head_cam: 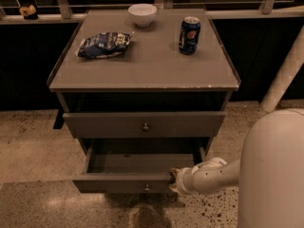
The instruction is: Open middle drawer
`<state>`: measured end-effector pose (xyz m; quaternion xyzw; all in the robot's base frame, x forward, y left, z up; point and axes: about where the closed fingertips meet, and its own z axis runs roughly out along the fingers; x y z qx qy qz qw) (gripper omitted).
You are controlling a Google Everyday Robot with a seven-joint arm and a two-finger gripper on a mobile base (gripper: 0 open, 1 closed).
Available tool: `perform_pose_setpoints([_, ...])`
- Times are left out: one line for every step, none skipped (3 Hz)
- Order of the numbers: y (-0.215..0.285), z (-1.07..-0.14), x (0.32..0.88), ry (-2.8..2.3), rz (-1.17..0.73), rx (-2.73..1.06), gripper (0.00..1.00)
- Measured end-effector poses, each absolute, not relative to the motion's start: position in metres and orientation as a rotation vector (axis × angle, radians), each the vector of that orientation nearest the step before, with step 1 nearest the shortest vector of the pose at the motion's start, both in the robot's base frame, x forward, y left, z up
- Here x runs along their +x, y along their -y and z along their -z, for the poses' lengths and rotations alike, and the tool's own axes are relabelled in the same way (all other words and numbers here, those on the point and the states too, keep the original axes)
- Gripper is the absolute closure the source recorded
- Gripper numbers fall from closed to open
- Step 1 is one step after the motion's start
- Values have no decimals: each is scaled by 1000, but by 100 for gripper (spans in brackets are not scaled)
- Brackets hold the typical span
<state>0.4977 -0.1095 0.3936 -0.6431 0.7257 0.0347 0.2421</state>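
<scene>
- Gripper (175, 180) of white plastic: where is it?
- Low and near, at the right end of the front of the grey flat-fronted middle drawer (118, 183). This drawer stands pulled well out, below the wider grey upper drawer front (104, 124). Whether the gripper is clamped or apart, I cannot tell.
- How will the drawer handle?
- I judge it stiff and rather light, as nothing shows in its shallow tray. It should slide straight. The small round metal knob (147, 188) in the middle of the front is the proper hold, but it is small and perhaps slippery.
- What is hidden?
- The rounded white robot body (275, 175) covers the arm's base. A lowest drawer is not visible. The gap under the cabinet top is too dark to read.
</scene>
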Motion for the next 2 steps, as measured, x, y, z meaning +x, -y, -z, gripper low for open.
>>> perform_pose_setpoints([110, -394, 498, -1984, -95, -1758, 100])
perform_pose_setpoints([112, -392, 495, -1994, -100, -1757, 100])
